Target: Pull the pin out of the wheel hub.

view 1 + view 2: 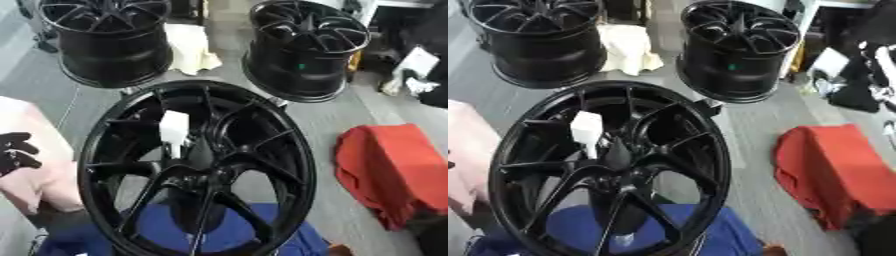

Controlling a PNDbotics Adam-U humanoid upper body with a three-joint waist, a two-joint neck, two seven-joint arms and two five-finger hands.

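Since the white pin sits in the middle of the black wheel hub, just above the center, I'd guess it's light, stiff plastic: blocky head, thin stem. Grab the head. Left hand shows at the left edge, fingers open, holding nothing. Right hand shows at the upper right edge. 2 more glossy rims behind, plus a soft red cloth.
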